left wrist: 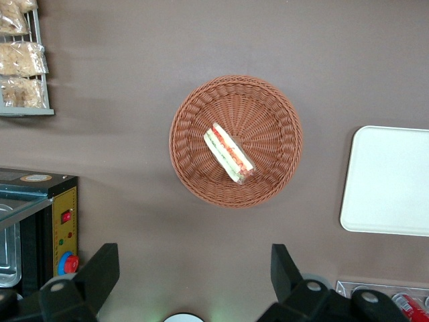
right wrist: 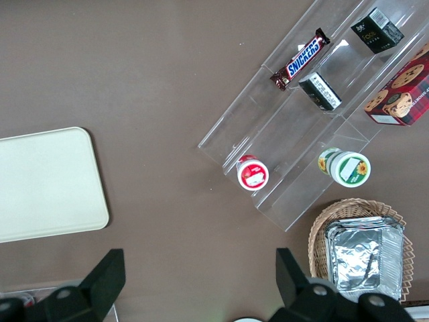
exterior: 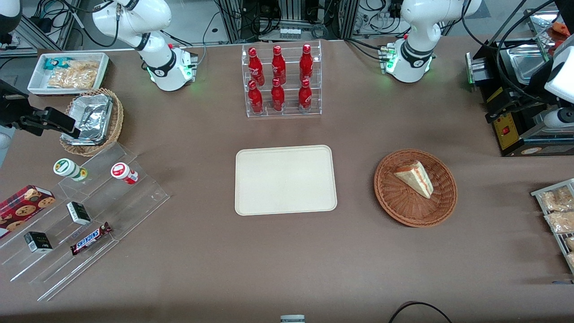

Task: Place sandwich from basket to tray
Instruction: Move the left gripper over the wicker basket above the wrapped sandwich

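Note:
The sandwich (exterior: 415,178), a white bread wedge with red and green layers, lies in the round reddish-brown basket (exterior: 394,197) toward the working arm's end of the table. The cream tray (exterior: 285,179) lies flat and bare beside the basket, at the table's middle. In the left wrist view the sandwich (left wrist: 228,152) sits in the basket (left wrist: 268,100) with the tray (left wrist: 389,181) beside it. My left gripper (left wrist: 194,268) is open and holds nothing. It hangs high above the table (exterior: 497,110), apart from the basket and farther from the front camera than it.
A black machine with a yellow panel (exterior: 509,130) stands beside the gripper. A rack of bagged snacks (exterior: 558,215) is at the table's edge near the basket. A clear stand of red bottles (exterior: 280,80) stands farther from the camera than the tray.

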Motion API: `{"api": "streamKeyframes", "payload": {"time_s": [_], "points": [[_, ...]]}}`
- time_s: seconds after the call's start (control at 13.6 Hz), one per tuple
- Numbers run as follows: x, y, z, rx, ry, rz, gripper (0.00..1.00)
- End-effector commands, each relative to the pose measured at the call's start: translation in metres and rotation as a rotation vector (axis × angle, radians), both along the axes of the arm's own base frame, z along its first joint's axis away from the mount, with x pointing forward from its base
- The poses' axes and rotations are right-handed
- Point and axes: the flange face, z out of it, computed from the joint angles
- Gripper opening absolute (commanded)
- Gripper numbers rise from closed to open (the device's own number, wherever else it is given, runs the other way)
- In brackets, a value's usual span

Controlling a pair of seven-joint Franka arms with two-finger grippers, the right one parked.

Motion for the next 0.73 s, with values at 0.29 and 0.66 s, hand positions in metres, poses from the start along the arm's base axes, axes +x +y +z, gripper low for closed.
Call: {"api": "streamKeyframes", "payload": {"time_s": [0.29,0.66], "points": [[0.005,-0.003,-0.01,-0.007,0.027,0.01,1.0],[0.024,-0.009,-0.083,-0.004,0.133,0.057,1.0]]}}
